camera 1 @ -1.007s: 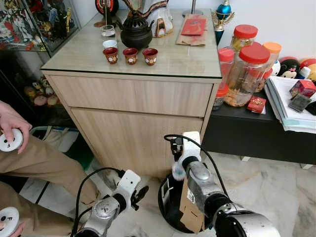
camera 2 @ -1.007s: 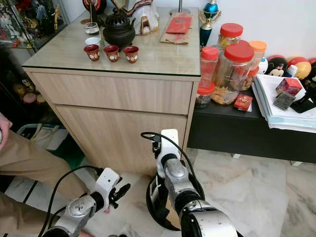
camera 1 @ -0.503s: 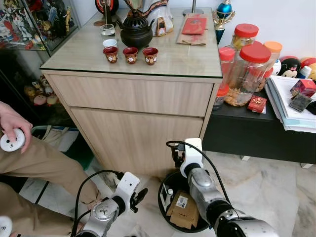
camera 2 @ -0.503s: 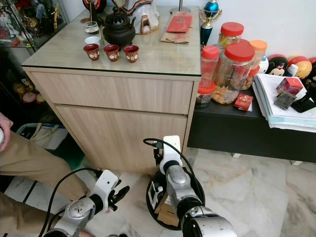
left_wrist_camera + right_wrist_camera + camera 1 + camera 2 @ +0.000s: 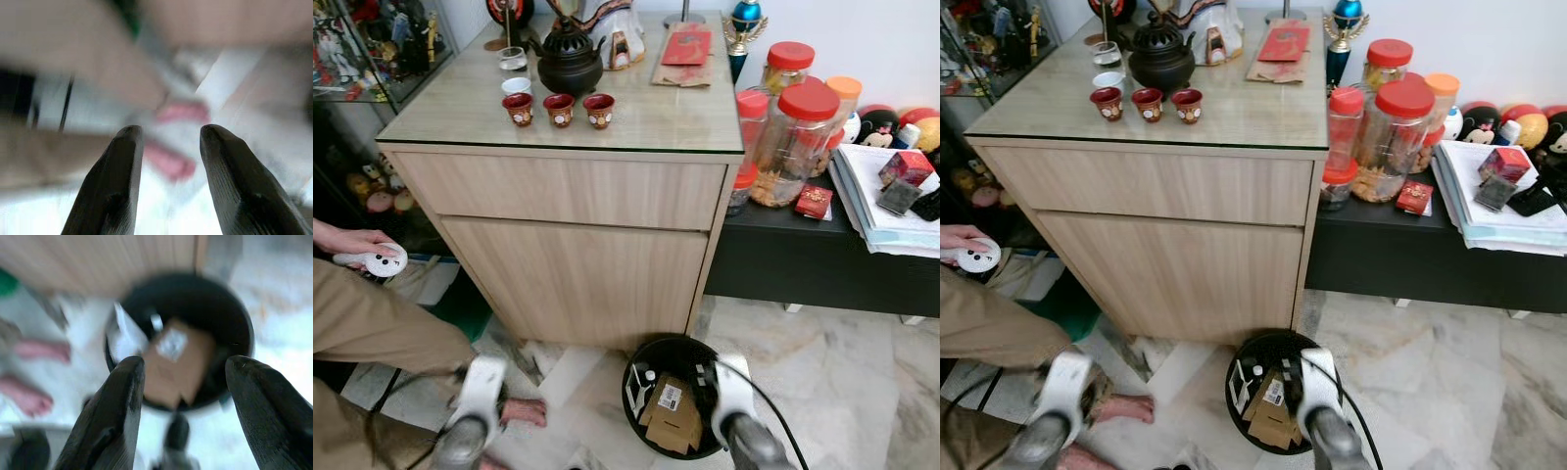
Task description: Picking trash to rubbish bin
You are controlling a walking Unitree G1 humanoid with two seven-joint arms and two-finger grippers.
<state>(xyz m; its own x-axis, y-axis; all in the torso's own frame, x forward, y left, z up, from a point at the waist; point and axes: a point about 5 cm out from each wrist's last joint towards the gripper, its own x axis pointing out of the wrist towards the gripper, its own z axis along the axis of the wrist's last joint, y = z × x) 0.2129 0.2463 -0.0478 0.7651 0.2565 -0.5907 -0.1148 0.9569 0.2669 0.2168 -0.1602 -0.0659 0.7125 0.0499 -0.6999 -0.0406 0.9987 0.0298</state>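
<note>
A round black rubbish bin [image 5: 651, 345] stands on the marble floor in front of the wooden cabinet. A brown cardboard piece [image 5: 674, 416] with a white label lies inside it, beside white paper scraps [image 5: 636, 392]. My right arm [image 5: 732, 416] is low at the bin's right side, blurred. In the right wrist view my right gripper [image 5: 186, 363] is open above the bin [image 5: 239, 318], looking down on the cardboard [image 5: 171, 367], with nothing between its fingers. My left arm [image 5: 475, 406] is low at the left. Its gripper [image 5: 171, 129] is open and empty over blurred floor.
The wooden cabinet [image 5: 578, 255] with a teapot and cups on top rises right behind the bin. A low black shelf [image 5: 822, 264] with red-lidded jars [image 5: 793, 147] stands to the right. A person's trouser leg [image 5: 382, 333], bare foot [image 5: 524, 411] and hand with a white controller [image 5: 374, 259] are at the left.
A small pale thing was at my right gripper over the bin a second ago; the gripper is now empty. Both arms have moved back, the right one also lower. The camera has shifted slightly.
</note>
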